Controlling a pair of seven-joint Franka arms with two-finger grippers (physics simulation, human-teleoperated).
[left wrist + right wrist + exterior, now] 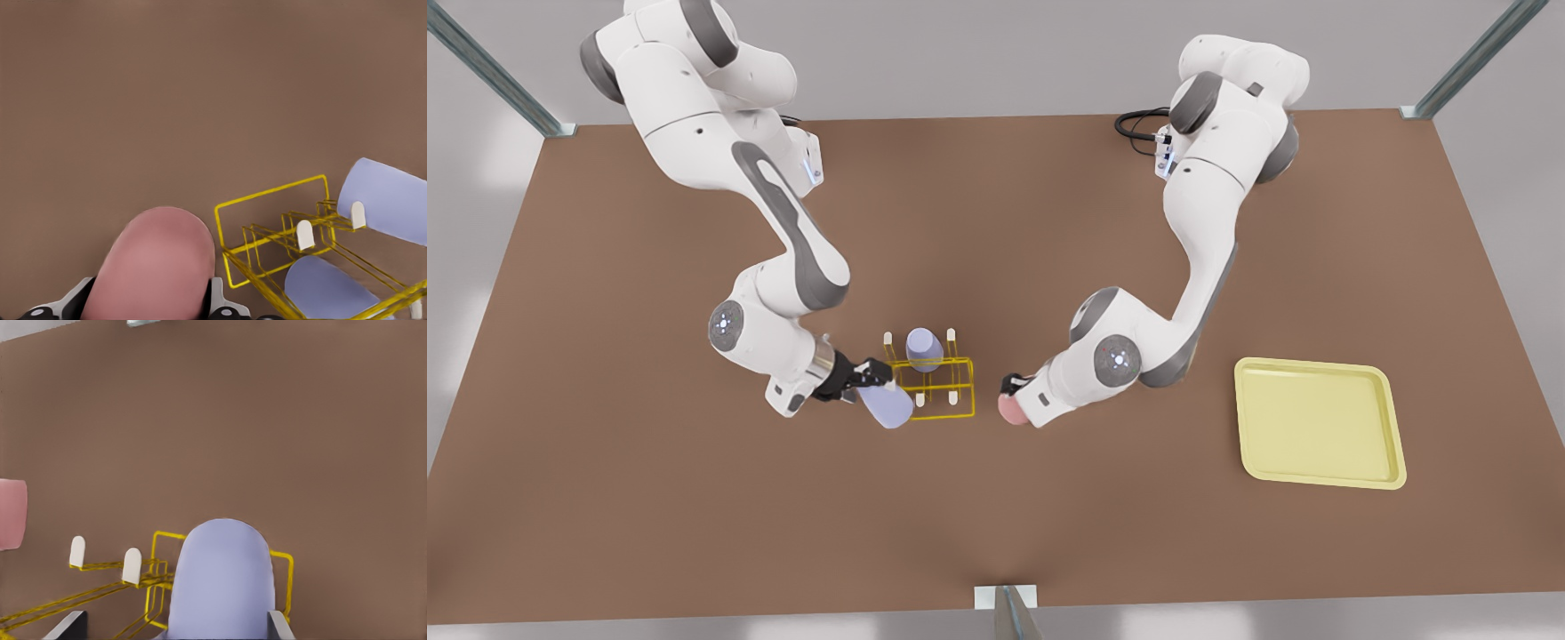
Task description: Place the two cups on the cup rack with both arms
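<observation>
The pink cup [1011,410] [157,267] is held just above the table, right of the cup rack [947,415] in the front view, with my left gripper [1015,389] [148,308] shut on it. On the rack's other side, at its near corner, my right gripper [869,375] [175,630] is open around a tilted lavender cup [887,404] [223,583]. A second lavender cup [924,348] sits on a back peg of the rack. The right wrist view shows the yellow rack [160,537] beside its cup and the pink cup [12,513] beyond.
A flat pale-yellow tray [1316,363] lies at the front view's right on the brown table [649,498]. Metal frame posts stand at the table's corners and at the middle of its front edge.
</observation>
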